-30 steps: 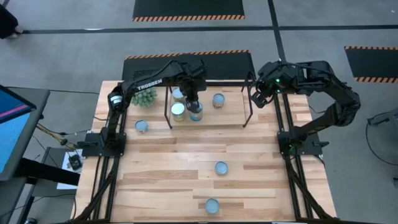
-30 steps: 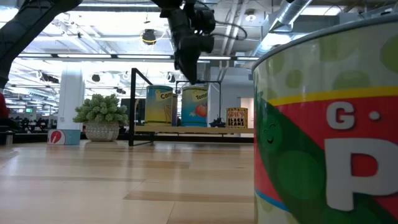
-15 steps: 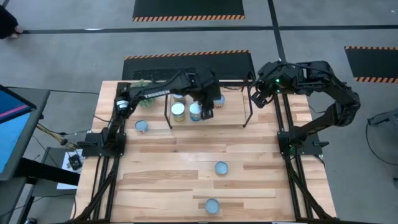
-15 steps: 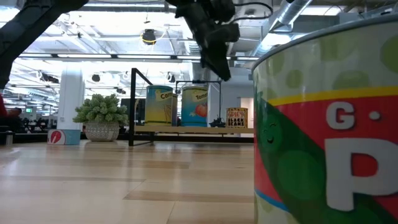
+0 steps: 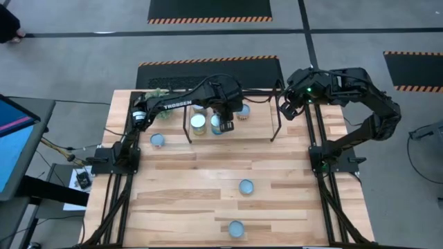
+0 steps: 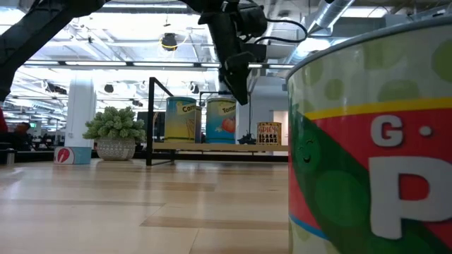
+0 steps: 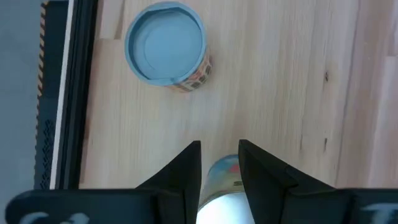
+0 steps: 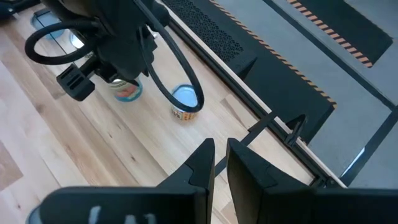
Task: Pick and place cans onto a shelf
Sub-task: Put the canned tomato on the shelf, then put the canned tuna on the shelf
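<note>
Four cans stand upright on the shelf's (image 6: 212, 146) wood board: a yellow can (image 6: 181, 120), another can behind it, a tomato can (image 6: 220, 120) and a small black can (image 6: 269, 132). My left gripper (image 6: 240, 95) hangs open above the board, pointing steeply down, between the tomato can (image 5: 217, 125) and the black can (image 5: 242, 111) and touching neither. In the left wrist view the black can's blue lid (image 7: 165, 43) lies ahead of the gripper (image 7: 219, 165). My right gripper (image 5: 285, 109) waits high over the shelf's right end, its fingers (image 8: 202, 165) a narrow gap apart and holding nothing.
Loose cans stand on the table at the left (image 5: 158, 140), in the middle (image 5: 246, 186) and at the near edge (image 5: 236, 229); the last fills the low view's right side (image 6: 367, 155). A potted plant (image 6: 114, 130) sits left of the shelf.
My left gripper has moved from above the tomato can toward the table's right edge, along the shelf, sinking a little and tipping. It now hangs between the tomato can and the black can. The cans have stayed in place.
</note>
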